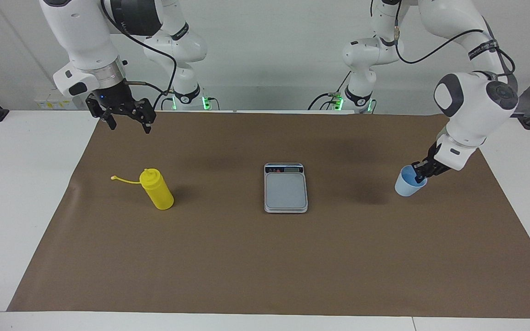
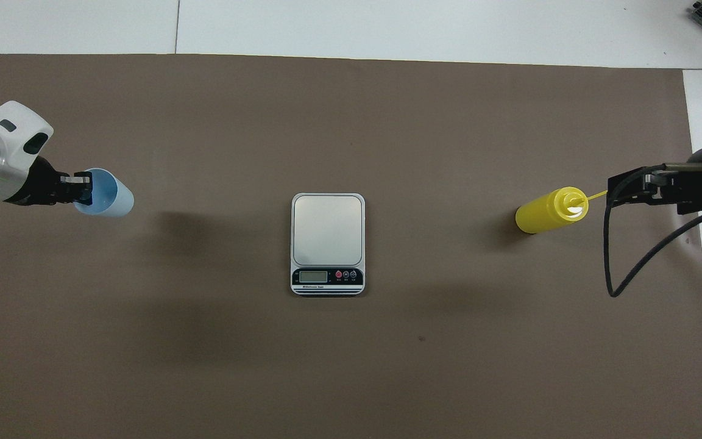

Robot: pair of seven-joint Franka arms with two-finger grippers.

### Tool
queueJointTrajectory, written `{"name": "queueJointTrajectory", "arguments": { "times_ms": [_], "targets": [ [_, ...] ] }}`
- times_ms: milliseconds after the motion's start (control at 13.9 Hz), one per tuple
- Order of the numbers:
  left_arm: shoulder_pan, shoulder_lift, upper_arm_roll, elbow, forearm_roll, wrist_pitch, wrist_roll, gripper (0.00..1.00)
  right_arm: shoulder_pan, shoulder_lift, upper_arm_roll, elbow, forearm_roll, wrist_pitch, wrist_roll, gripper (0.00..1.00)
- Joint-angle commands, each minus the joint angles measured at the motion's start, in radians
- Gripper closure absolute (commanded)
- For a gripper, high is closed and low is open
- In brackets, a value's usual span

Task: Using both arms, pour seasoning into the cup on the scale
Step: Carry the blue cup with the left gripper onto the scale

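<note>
The light-blue cup (image 1: 409, 184) hangs tilted above the brown mat, pinched at its rim, toward the left arm's end. The silver-grey scale (image 1: 285, 188) lies flat mid-table. The yellow squeeze bottle (image 1: 157, 189) stands upright toward the right arm's end.

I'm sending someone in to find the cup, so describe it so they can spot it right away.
Start from the silver scale in the middle of the brown mat and look toward the left arm's end. There the left gripper is shut on the rim of the cup, tilted above the mat. It is small, light blue and handleless, unlike the yellow seasoning bottle.
</note>
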Motion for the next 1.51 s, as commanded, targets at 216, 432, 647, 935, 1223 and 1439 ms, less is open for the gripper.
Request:
{"name": "queueJointTrajectory", "arguments": {
  "times_ms": [216,432,647,935,1223,1439],
  "targets": [
    [-0.189,0.081,0.010,0.185,-0.013,-0.101,-0.229,1.00,-0.012,-0.024,0.007,-0.029,-0.004,0.013,-0.005,0.00],
    [-0.290,0.081,0.010,0.175,-0.014,-0.057,-0.330,1.00,-0.012,-0.024,0.007,-0.029,-0.004,0.013,-0.005,0.00],
    [-0.382,0.081,0.010,0.153,-0.026,-0.003,-0.405,1.00,-0.012,-0.024,0.007,-0.029,-0.004,0.013,-0.005,0.00],
    [-0.482,0.124,0.010,0.133,-0.048,0.077,-0.488,1.00,-0.012,-0.024,0.007,-0.029,-0.004,0.013,-0.005,0.00],
    [-0.549,0.164,0.010,0.087,-0.045,0.161,-0.556,1.00,-0.012,-0.023,0.007,-0.029,-0.004,0.013,-0.005,0.00],
    [-0.582,0.175,0.011,0.046,-0.042,0.197,-0.568,1.00,-0.012,-0.023,0.007,-0.029,-0.004,0.013,-0.005,0.00]
  ]
}}
